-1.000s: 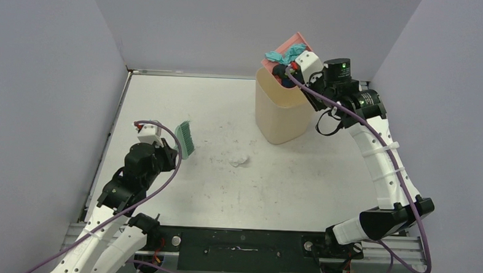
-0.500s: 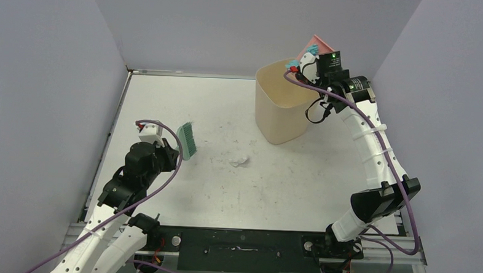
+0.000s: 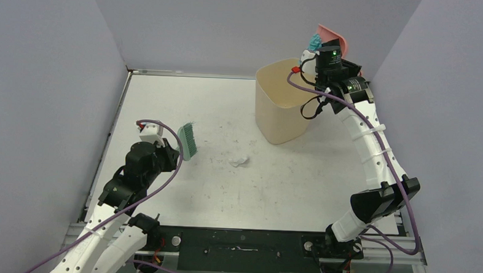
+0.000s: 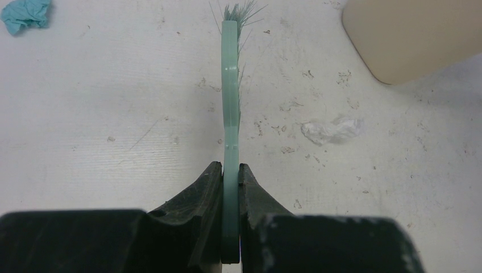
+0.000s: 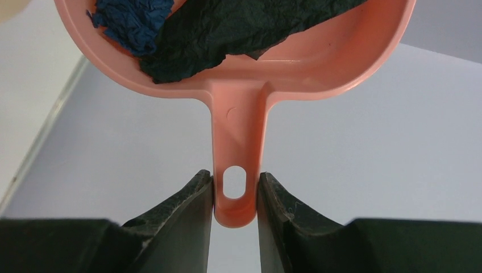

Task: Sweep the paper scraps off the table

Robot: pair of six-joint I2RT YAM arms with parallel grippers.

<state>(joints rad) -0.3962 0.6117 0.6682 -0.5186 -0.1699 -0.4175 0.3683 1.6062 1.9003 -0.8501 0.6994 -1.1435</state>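
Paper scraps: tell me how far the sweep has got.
Done: blue scrap and black scrap lie in the dustpan. In hand: the right end effector grips its handle, raised beside the bin, not yet emptied; the left end effector is shut on the brush. Left: a white scrap and a teal scrap lie on the table.

The large flat white tabletop, edged by metal rails, is scuffed with grey marks all round the left pincer. A small crumpled white paper scrap lies ahead of that pincer and to its right, near it. A crumpled teal paper scrap lies farther ahead, well off to its left. A tall beige open-topped bin stands upright farther ahead on the right, beyond the white scrap and apart from it
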